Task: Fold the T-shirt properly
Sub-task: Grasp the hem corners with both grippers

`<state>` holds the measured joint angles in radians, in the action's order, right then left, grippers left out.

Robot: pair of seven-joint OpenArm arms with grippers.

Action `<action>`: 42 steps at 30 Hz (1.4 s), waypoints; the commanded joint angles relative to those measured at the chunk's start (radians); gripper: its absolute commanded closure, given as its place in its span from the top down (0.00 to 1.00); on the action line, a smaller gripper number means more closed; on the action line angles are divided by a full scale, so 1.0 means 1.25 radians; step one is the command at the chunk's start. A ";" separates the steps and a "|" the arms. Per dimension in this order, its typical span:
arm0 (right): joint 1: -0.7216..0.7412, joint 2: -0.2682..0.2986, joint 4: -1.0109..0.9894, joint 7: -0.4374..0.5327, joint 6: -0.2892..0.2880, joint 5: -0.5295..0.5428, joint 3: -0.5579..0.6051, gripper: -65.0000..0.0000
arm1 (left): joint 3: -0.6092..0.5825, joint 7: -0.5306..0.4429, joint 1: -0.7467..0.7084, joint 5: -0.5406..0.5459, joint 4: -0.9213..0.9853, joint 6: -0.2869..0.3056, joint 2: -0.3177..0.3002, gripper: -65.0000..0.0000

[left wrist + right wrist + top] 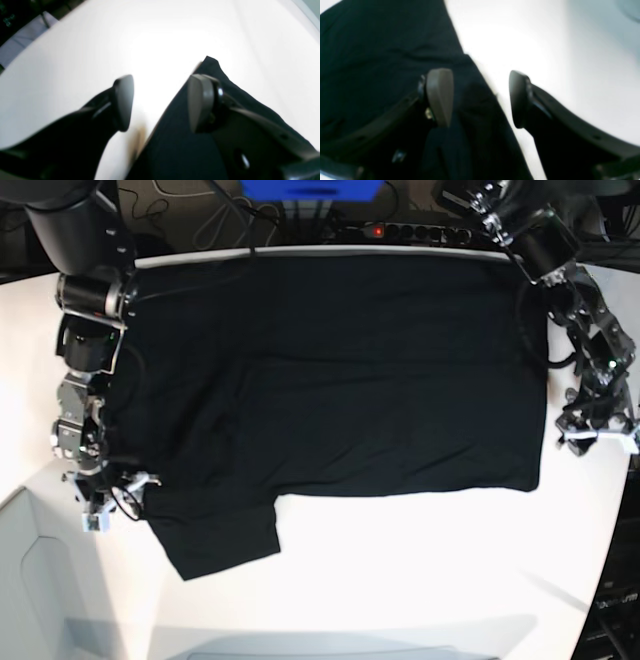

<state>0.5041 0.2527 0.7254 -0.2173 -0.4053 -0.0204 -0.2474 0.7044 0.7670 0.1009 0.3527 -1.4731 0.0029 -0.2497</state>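
The broad white bench [400,580] lies bare along its 6 o'clock side in the base view, with a narrower bare strip at 3 o'clock and another at 9 o'clock. The large black short-sleeved cloth T-shirt [330,380] is spread flat over the 12 o'clock half and past the middle, its upper edge running along the bench's far edge. Its lower edge is straight from centre to 3 o'clock, and one sleeve juts toward 7 o'clock. The visible side is plain black with soft creases. The left gripper [160,102] stands just beside the shirt's 3 o'clock edge, jaws apart, one finger over cloth and one over bare bench. The right gripper [480,98] sits at the 8 o'clock edge by the sleeve, jaws likewise spread, straddling the cloth edge.
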 commanded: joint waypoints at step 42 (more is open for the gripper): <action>0.010 0.002 -0.118 0.079 0.004 0.010 0.005 0.47 | -0.486 -0.464 0.326 0.012 0.731 0.002 -0.102 0.30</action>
<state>0.5087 0.2497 0.5774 -0.0669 -0.4023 0.0002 -0.2413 0.0956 0.1596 0.4934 0.3614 -0.5552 0.0036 -0.3672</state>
